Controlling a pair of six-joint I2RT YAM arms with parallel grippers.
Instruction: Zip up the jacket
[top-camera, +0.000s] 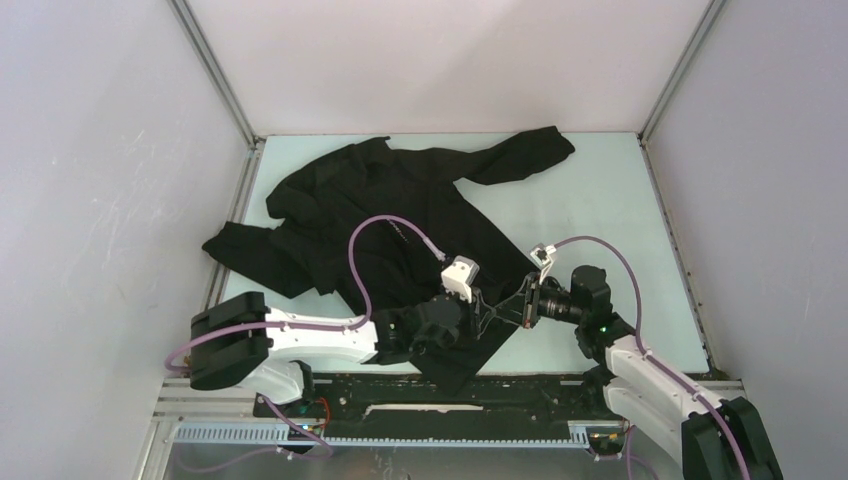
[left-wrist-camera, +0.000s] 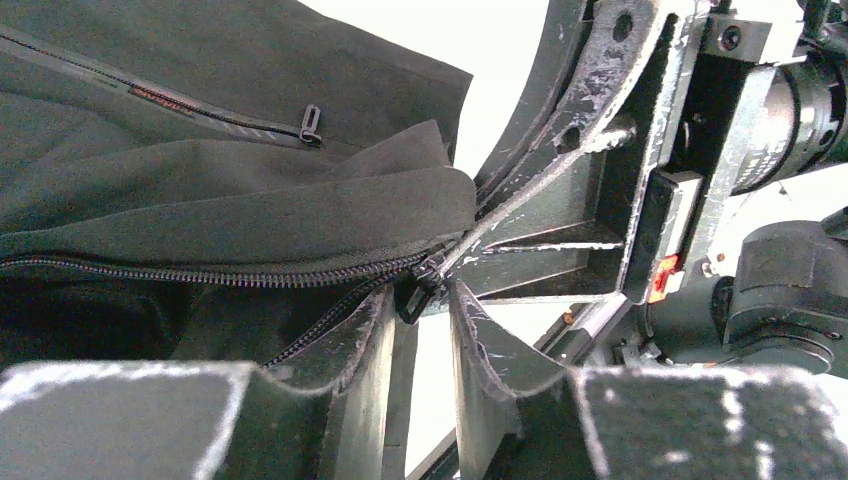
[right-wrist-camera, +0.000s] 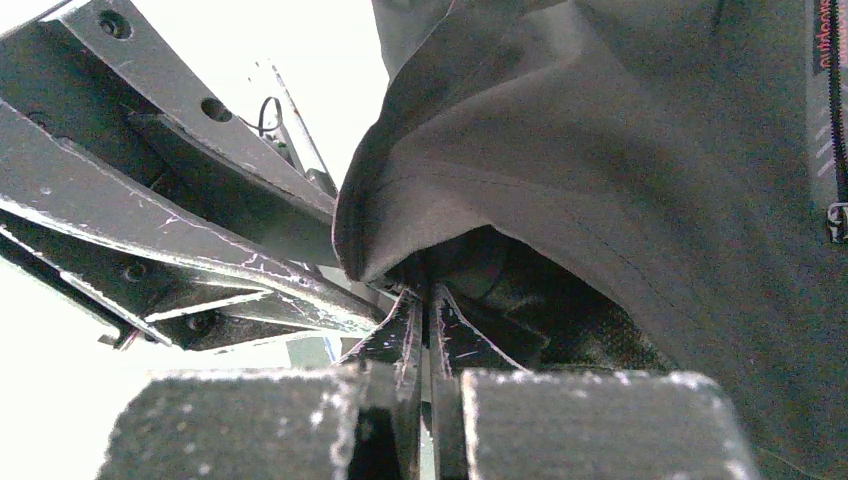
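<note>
The black jacket lies spread on the pale table, its lower front corner at the near edge between my two grippers. In the left wrist view the front zipper's teeth run to the slider and its dark pull, which hangs just in front of my left gripper. Its jaws stand apart with bright table showing between them. My right gripper is shut on the jacket's hem edge by the zipper's bottom end; its fingers reach in from the right. In the top view the grippers meet tip to tip.
A small pocket zip pull lies on the fabric above the front zipper; it also shows in the right wrist view. Cage posts and white walls bound the table. The black near rail runs under the jacket's corner.
</note>
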